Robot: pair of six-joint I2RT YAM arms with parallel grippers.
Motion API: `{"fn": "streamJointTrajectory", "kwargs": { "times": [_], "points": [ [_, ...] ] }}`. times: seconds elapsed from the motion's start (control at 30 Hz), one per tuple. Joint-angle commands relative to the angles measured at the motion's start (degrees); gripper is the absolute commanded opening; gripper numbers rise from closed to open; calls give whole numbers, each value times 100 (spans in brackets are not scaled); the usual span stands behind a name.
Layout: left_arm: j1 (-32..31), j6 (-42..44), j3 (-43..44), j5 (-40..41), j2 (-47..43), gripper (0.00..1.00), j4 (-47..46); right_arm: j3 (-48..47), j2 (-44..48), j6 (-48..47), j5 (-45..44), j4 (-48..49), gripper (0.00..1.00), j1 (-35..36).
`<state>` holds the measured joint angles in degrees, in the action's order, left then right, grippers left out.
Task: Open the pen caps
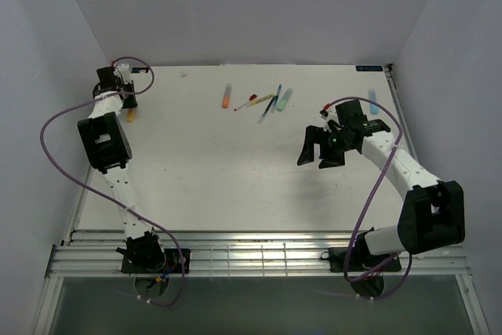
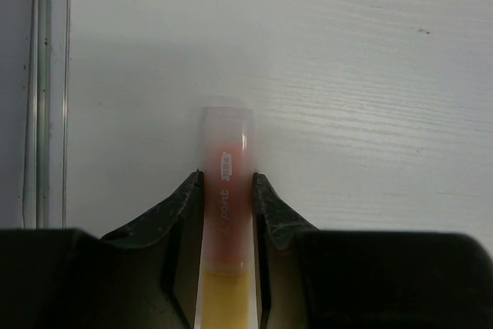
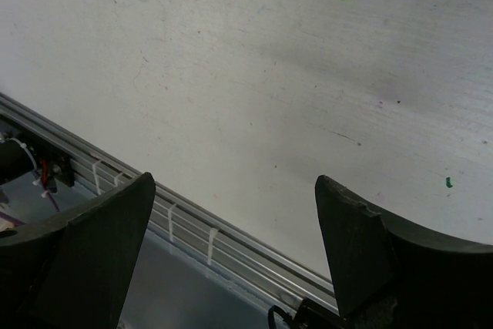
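My left gripper (image 1: 130, 106) is at the far left of the table, shut on a thick orange pen (image 1: 133, 115). In the left wrist view both jaws of the left gripper (image 2: 228, 179) press the pen's translucent pinkish barrel (image 2: 228, 152), and its yellow-orange end (image 2: 225, 298) lies deeper between the fingers. My right gripper (image 1: 320, 149) hangs open over bare table at the right, and in the right wrist view the right gripper (image 3: 231, 182) holds nothing. Another pen with an orange cap (image 1: 226, 103), a red cap (image 1: 252, 97) and a pale green pen (image 1: 284, 100) lie at the far middle.
Thin stick pens (image 1: 268, 104) lie crossed among the far-middle group. A blue pen (image 1: 373, 103) rests near the far right edge. The left wall rail (image 2: 38, 90) runs close beside the held pen. A metal rail (image 3: 192, 221) edges the table's near side.
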<state>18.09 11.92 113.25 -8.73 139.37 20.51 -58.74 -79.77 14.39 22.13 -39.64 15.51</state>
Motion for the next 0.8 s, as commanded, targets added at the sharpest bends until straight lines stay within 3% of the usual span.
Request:
{"fn": "streamJointTrajectory", "kwargs": {
  "times": [0.0,0.1,0.3,0.4,0.47,0.63,0.77],
  "points": [
    [-68,-321,-189,12,-744,0,102,-51,40,484,481,113,90,-39],
    [-77,-822,-443,-93,-1235,0,102,581,22,643,1902,568,90,-390],
    [-148,-2508,-1478,-549,-2545,0,14,373,330,591,1854,448,90,-400],
    [-191,-3685,-2120,-1287,-3327,0,-309,433,557,862,2294,869,90,-163],
    [-349,-4327,-3034,-1806,-3766,0,-617,495,690,1126,2409,1237,90,-31],
    [-1243,-5893,-4939,-1905,-5392,0,-1505,311,831,1259,2261,1336,90,260],
    [-2272,-6474,-5444,-1213,-6175,0,-1235,-13,717,1215,2024,1301,90,470]
  ]
}}
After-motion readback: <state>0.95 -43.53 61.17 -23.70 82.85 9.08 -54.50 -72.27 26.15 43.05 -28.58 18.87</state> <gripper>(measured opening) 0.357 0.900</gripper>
